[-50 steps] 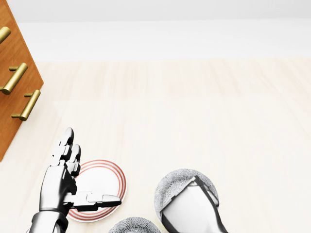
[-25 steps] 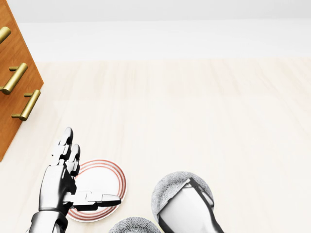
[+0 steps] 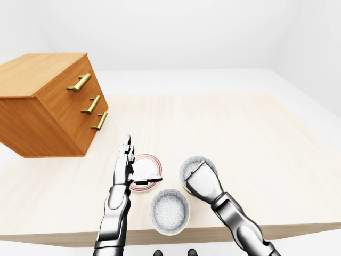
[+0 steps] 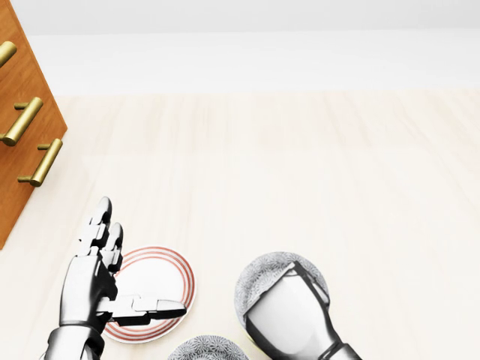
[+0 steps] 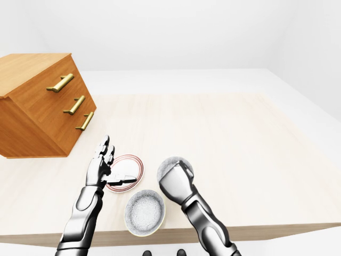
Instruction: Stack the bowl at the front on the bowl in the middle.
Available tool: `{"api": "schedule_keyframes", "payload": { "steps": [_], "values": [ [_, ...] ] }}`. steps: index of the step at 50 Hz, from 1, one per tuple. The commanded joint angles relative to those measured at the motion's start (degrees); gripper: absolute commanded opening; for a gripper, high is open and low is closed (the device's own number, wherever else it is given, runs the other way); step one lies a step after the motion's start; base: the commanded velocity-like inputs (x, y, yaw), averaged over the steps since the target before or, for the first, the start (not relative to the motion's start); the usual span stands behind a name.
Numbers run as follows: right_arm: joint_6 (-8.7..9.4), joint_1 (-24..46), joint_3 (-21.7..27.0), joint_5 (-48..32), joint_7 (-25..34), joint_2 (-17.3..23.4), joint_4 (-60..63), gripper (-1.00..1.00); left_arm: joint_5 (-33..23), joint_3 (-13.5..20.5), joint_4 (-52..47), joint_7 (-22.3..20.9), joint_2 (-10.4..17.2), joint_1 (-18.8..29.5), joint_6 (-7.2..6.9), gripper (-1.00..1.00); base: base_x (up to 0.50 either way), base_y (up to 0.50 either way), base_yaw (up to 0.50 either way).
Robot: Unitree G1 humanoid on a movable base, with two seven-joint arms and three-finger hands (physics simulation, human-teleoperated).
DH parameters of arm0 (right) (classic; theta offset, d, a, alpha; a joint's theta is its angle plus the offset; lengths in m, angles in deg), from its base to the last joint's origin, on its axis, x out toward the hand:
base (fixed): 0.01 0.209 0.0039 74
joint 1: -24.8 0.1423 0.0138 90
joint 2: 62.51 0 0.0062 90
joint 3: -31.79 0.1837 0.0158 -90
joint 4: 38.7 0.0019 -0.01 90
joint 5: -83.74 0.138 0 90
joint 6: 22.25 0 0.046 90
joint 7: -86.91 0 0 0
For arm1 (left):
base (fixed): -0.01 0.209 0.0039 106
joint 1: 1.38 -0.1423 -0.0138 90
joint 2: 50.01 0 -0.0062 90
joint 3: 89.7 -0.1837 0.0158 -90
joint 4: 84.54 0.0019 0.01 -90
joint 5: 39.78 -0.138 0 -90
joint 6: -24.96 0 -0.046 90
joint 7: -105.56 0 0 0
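Note:
Three bowls sit near the bottom edge of the pale wooden table point(image 3: 240, 133). A white bowl with red rings point(image 3: 153, 162) lies on the left. My left hand point(image 3: 137, 166) hovers open over it, fingers straight and thumb stretched across its rim. A grey speckled bowl point(image 3: 169, 210) stands alone nearest the table's bottom edge. To its upper right is a second grey speckled bowl point(image 4: 262, 279), tilted, with a yellowish underside showing. My right hand point(image 4: 289, 296) covers it from above, its fingers closed over the rim and mostly hidden.
A wooden dresser point(image 3: 48, 101) with brass handles stands on the table at the upper left. The table edge point(image 3: 287, 229) runs just below the bowls.
In the head view my right hand and the grey bowl it holds drifted slightly left, then upward. The left hand and the other two bowls stayed put.

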Motion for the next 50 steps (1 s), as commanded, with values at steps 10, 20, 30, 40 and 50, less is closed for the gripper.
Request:
{"api": "schedule_keyframes", "payload": {
  "steps": [10,20,30,40,50],
  "values": [
    [0.0,1.64,-0.79,0.01,-4.28,0.33,-4.57,-1.0,0.39,-0.09,-0.43,-0.11,-0.06,-0.25,-0.41,1.0,0.0,0.0,0.0],
    [0.0,-0.27,0.82,0.01,-3.46,0.41,-1.57,-1.0,0.27,-0.15,-0.6,-0.07,-0.07,-0.23,-0.44,1.0,0.0,0.0,0.0],
    [0.0,-5.58,7.67,4.78,5.07,-0.37,15.13,1.0,-0.05,-0.3,-0.72,0.25,-0.19,-0.33,-0.33,1.0,0.0,0.0,0.0],
    [0.0,-9.41,13.29,9.07,13.07,-1.52,29.95,1.0,-0.12,-0.45,-1.34,0.43,-0.28,-0.59,-0.39,1.0,0.0,0.0,0.0],
    [0.0,-9.83,22.93,15.4,18.1,-4.79,38.45,1.0,-0.17,-0.51,-0.93,0.6,-0.34,-0.56,0.06,1.0,0.0,0.0,0.0]
  ]
}}
